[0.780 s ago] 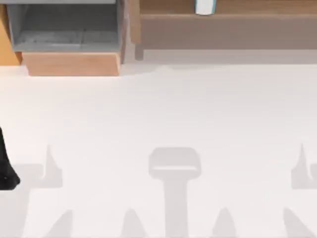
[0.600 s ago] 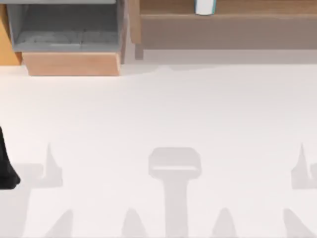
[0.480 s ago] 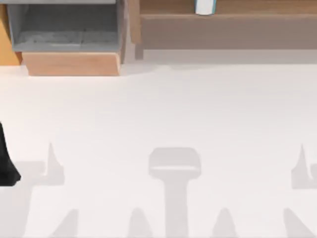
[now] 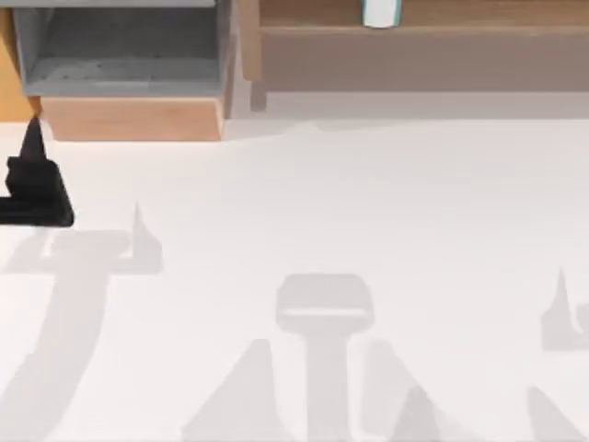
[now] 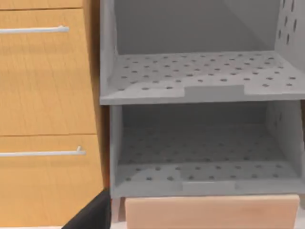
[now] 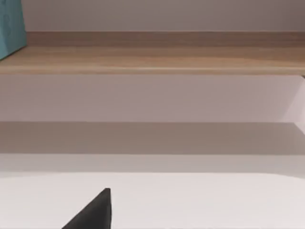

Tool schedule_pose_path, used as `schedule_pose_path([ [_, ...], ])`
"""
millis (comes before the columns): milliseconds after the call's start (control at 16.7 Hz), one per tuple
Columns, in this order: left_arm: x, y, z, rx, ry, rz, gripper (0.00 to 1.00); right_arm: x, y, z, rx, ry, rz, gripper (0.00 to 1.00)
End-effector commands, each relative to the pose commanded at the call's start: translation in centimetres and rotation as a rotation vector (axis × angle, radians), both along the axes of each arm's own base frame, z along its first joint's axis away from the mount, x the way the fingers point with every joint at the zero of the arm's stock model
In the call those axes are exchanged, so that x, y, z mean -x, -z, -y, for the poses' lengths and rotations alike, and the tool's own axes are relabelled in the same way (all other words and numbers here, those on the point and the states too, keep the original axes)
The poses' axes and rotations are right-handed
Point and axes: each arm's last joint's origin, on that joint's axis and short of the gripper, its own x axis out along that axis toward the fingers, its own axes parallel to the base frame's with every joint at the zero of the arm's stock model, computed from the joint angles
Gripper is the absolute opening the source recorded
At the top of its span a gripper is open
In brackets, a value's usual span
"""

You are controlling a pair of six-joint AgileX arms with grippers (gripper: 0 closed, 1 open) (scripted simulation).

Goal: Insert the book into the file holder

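Cabinet drawers [image 5: 43, 95] in orange wood stand just left of the file holder [image 4: 124, 60], which sits at the worktop's [image 4: 313, 203] far left corner: a grey perforated box with a pale wooden front edge, its opening facing the near side. The left gripper [image 4: 32, 180] hovers just in front of the holder's left corner, well above the worktop; one dark fingertip shows in the top view and whether the fingers are spread or pressed together I cannot tell. It carries nothing that I can see.

Right of the holder, a long brown ledge [image 4: 423, 14] runs along the back. The book [image 4: 380, 12] stands upright on that ledge, well apart from the holder, teal cover with white page edges, its long axis vertical. In the right wrist view the book [image 6: 12, 26] sits on the same ledge. The right gripper [image 6: 93, 212] shows as one dark fingertip there; its state I cannot tell.

The book lies far to the right of the left gripper, so the right arm looks the nearer one to fetch it.
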Motion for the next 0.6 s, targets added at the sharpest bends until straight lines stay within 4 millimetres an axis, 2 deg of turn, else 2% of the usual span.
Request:
schedule_pose_path([
  [180, -4.3, -2.7, 3.4, -0.017, 0.003, -0.014, 1.00, 0.0, 0.0, 0.0, 0.000, 0.000, 0.000, 1.00],
  [300, -7.5, -3.9, 6.5, -0.027, 0.005, -0.017, 1.00, 0.0, 0.0, 0.0, 0.000, 0.000, 0.000, 1.00],
  [420, -10.7, -4.4, 10.2, -0.034, 0.007, -0.015, 1.00, 0.0, 0.0, 0.0, 0.000, 0.000, 0.000, 1.00],
  [600, -15.1, -3.8, 16.3, -0.037, 0.008, -0.005, 1.00, 0.0, 0.0, 0.0, 0.000, 0.000, 0.000, 1.00],
])
